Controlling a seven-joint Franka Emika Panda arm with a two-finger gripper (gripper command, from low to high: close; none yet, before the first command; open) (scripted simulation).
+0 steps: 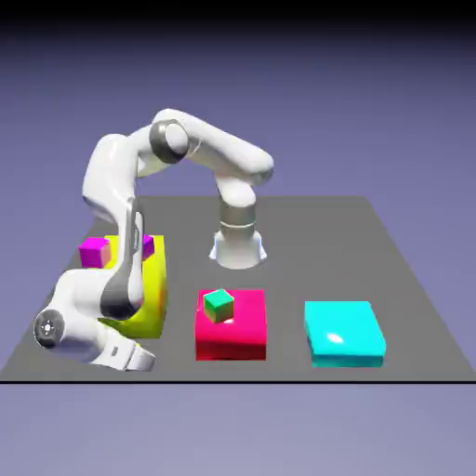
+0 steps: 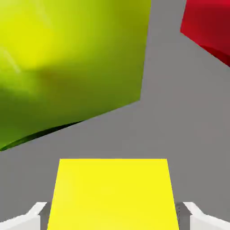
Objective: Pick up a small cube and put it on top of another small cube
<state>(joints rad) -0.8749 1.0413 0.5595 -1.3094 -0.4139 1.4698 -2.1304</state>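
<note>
Yellow cube, pinched in the claw.
Looks light, stiff, perhaps slick; I'd hold it square across two opposite flat sides.

A dark grey table is spreading beneath and around the gripper, its near edge running close by. Just beyond the gripper, a large yellow-green block is resting on the tabletop, partly hidden by the arm in the exterior view. Toward the exterior view's right from the gripper, a red block is lying flat, and a cyan block is sitting farther off on that same side. The robot's base is standing on the table well beyond the gripper, also toward the exterior view's right.
</note>
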